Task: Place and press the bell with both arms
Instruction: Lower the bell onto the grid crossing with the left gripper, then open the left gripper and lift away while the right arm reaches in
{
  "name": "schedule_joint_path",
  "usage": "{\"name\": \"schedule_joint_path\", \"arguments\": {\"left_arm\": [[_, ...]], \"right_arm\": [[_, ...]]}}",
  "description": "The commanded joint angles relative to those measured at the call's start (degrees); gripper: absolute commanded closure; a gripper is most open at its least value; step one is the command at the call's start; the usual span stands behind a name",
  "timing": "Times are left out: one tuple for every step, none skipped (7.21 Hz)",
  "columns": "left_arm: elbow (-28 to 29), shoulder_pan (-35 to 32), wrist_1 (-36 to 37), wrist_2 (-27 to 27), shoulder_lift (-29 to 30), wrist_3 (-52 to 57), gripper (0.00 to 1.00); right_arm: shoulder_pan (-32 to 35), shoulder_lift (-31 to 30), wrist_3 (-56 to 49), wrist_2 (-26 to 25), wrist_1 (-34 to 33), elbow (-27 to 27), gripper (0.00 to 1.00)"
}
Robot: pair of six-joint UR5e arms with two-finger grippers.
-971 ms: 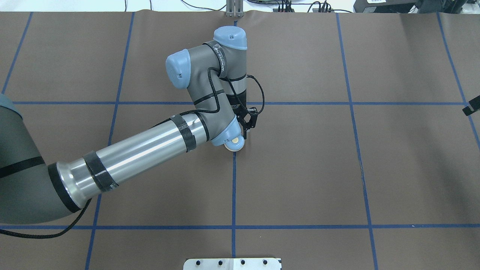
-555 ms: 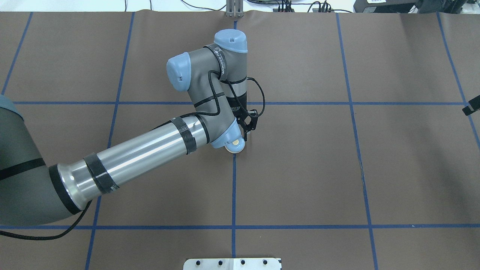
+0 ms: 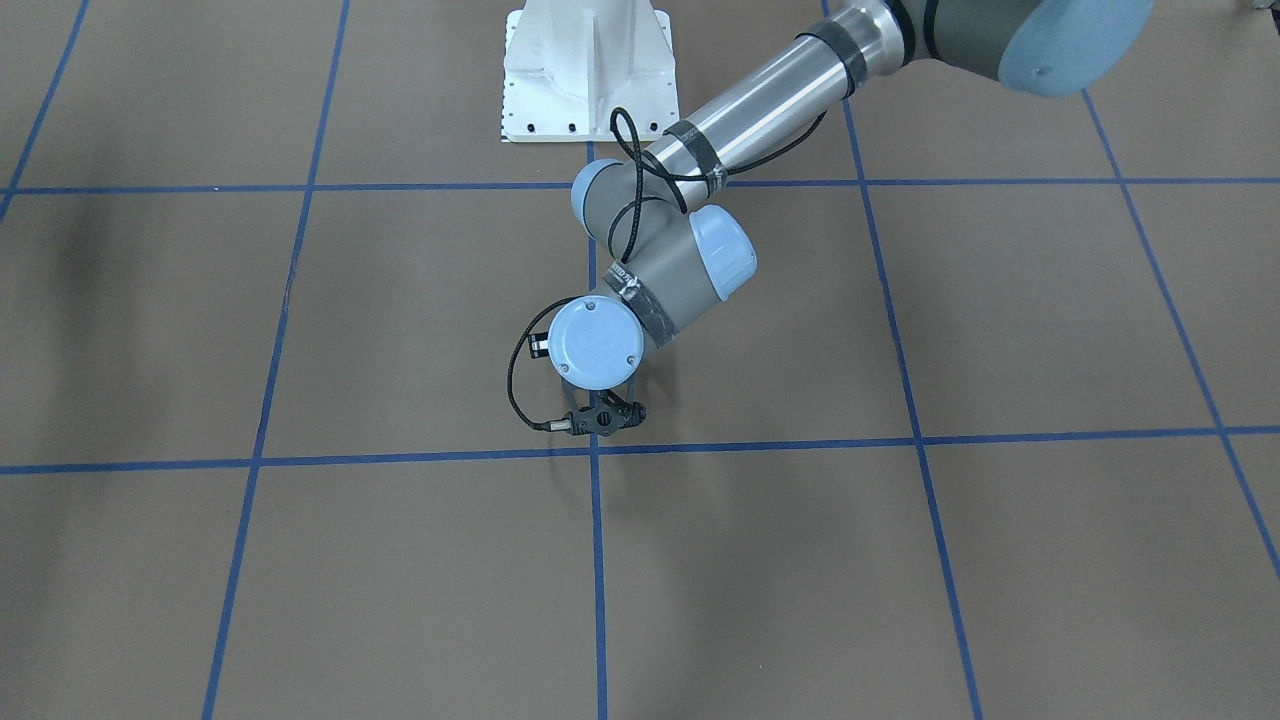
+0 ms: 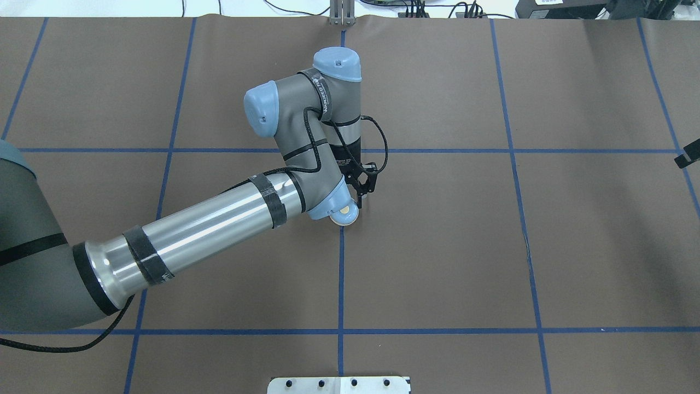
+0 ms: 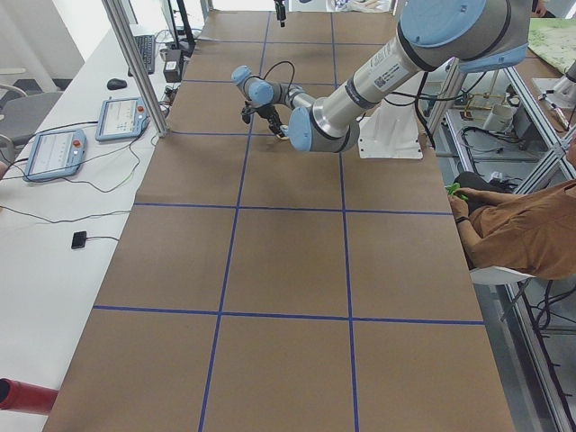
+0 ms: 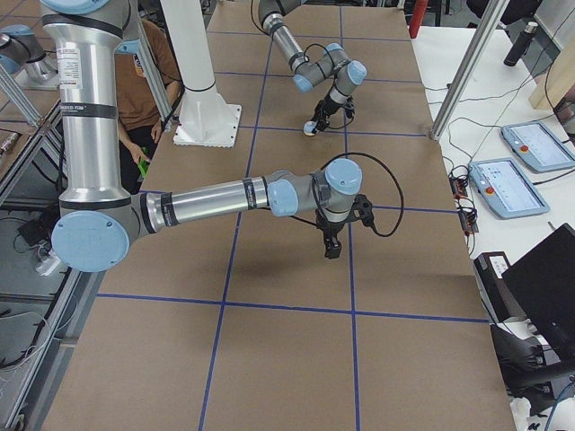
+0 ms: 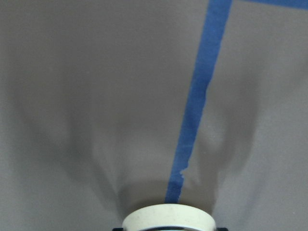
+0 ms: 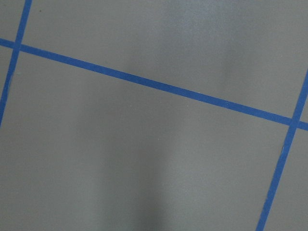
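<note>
The bell [image 4: 345,213], a light-blue dome with a cream button, is near the table's middle on a blue tape line. My left gripper [image 4: 358,201] is shut on it from the side. The left wrist view shows only the bell's cream base [image 7: 168,217] at the bottom edge, low over the mat, and I cannot tell if it touches. The bell is hidden under the wrist in the front-facing view. In the exterior right view my right gripper [image 6: 331,249] hangs over the mat, apart from the bell [image 6: 310,128]. I cannot tell if it is open or shut.
The brown mat [image 4: 437,246] carries a grid of blue tape lines. The white pedestal base [image 3: 588,70] stands at the robot's side. A seated operator [image 5: 522,225] is beside the table. Teach pendants [image 5: 54,151] lie on the side bench.
My left wrist has shifted slightly toward the robot and to the right, and the bell has moved a little with it. The black part at the right edge has not moved.
</note>
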State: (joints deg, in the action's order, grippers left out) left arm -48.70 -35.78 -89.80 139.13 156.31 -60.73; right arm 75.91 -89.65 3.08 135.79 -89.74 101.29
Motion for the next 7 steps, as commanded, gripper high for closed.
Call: {"name": "schedule_joint_path", "arguments": {"left_arm": [[0.0,0.0,-1.3,0.0,-0.1,0.0,0.15],[-0.4,-0.2,-1.3,0.0,0.0,0.0,0.03],[-2.3,-1.4,-1.3,0.0,0.0,-0.3,0.01],[-6.4,-3.6,-0.6,0.0,-0.2,-0.3,0.01],[-9.3,-5.6,0.8,0.1,-0.9,-0.3,0.01],[-13.6,-8.1,5.3,-0.1,-2.0,0.3,0.01],[-19.0,-11.1,7.3,-0.2,-5.4,0.8,0.01]], "right_arm": [[-0.1,0.0,0.0,0.0,0.0,0.1,0.00],[-0.1,0.0,0.0,0.0,0.1,0.2,0.00],[-0.1,0.9,-0.1,0.0,0.1,0.7,0.00],[-0.4,1.1,-0.1,0.5,0.8,0.8,0.00],[-1.4,1.2,4.7,2.4,4.7,0.8,0.00],[-5.3,2.2,15.9,3.2,13.4,0.7,0.00],[-9.9,3.0,28.2,1.7,21.9,1.1,0.00]]}}
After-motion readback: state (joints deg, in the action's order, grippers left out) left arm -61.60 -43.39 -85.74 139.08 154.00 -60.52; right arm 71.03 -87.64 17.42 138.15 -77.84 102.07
